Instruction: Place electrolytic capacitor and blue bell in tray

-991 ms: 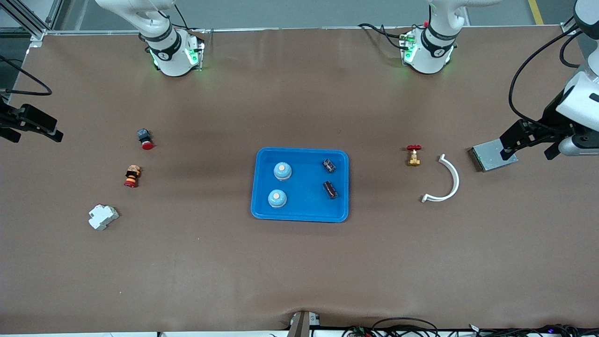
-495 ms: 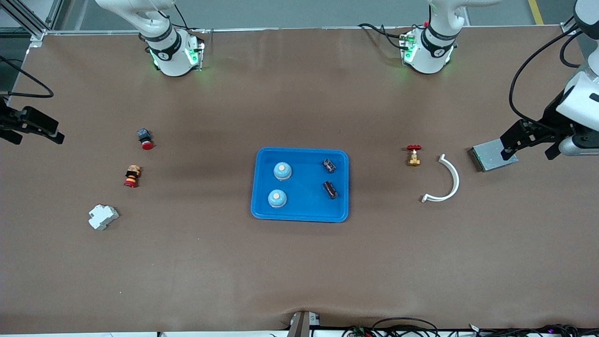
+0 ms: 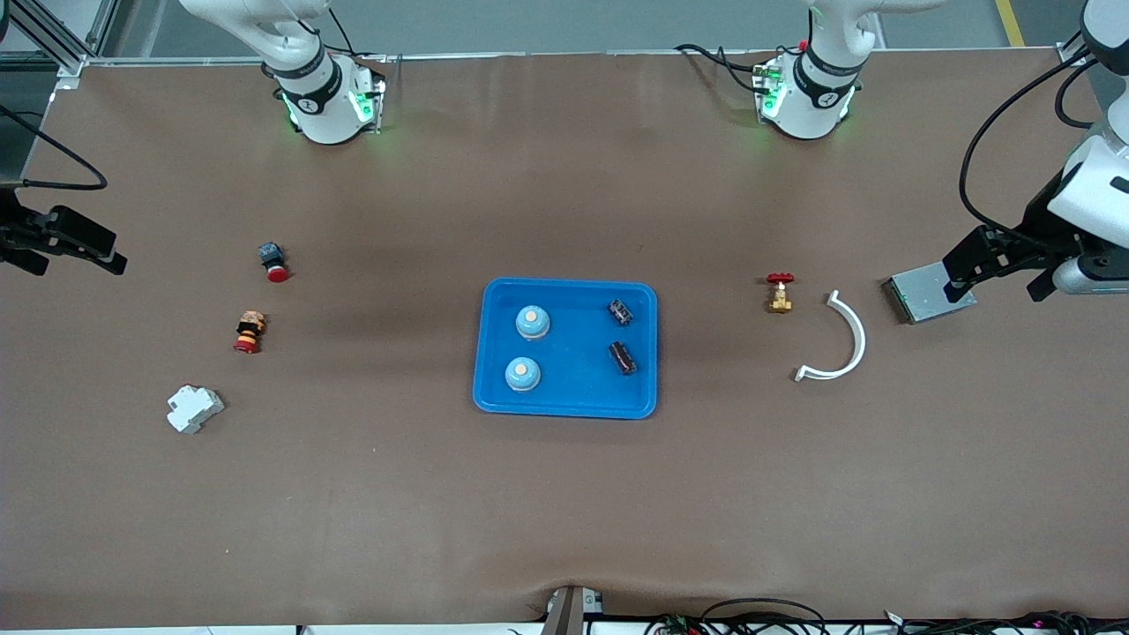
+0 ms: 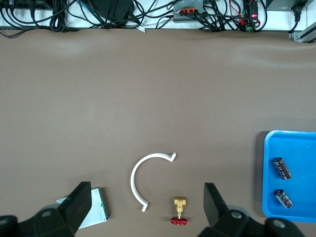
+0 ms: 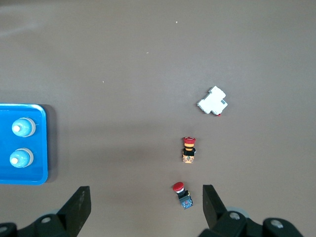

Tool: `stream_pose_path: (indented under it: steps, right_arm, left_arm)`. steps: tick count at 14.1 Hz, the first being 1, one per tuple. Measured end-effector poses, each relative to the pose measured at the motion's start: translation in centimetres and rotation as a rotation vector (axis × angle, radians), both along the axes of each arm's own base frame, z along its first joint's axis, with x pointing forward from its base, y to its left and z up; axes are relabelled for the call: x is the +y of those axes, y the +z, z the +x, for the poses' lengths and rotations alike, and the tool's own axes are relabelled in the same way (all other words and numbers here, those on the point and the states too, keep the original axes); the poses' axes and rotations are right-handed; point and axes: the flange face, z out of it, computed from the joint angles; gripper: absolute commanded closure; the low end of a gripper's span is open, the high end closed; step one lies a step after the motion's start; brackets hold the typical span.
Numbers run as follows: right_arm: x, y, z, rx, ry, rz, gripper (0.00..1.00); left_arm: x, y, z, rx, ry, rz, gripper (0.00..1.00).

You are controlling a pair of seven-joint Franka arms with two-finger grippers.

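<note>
Tray point(image 3: 568, 401) is holding both blue bells point(image 3: 532, 323) and both electrolytic capacitors point(image 3: 622, 357), well apart from either end effector. Left end effector point(image 3: 997, 265) and right end effector point(image 3: 75, 240) are hanging open and empty at the surface's ends. Any careless sweep inward is risking a knocked tray or distractor parts.

table point(image 3: 564, 511): we see a brown mat covering it.
centre: the blue tray point(image 3: 494, 397) lies on it.
left of frame: we count a red-capped button point(image 3: 272, 261), a second red-and-orange button point(image 3: 249, 332) and a white block point(image 3: 194, 409).
right of frame: a brass valve point(image 3: 779, 293), a white curved strip point(image 3: 840, 339) and a grey plate point(image 3: 917, 296).
</note>
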Motion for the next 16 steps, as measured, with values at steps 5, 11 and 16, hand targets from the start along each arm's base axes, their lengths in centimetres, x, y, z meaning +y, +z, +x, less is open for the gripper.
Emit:
stream_pose_path:
  steps: [5, 11, 16]
  right_arm:
    - [-0.02, 0.2, -0.15, -0.003, -0.001, 0.0, 0.0]
    - [-0.04, 0.51, -0.22, -0.016, -0.001, 0.0, 0.0]
    - [-0.05, 0.5, -0.18, -0.023, -0.002, 0.0, 0.0]
  left_arm:
    - [0.0, -0.04, 0.02, 0.001, 0.0, 0.0, 0.0]
    - [0.0, -0.05, 0.02, 0.001, 0.0, 0.0, 0.0]
    - [0.0, -0.04, 0.02, 0.001, 0.0, 0.0, 0.0]
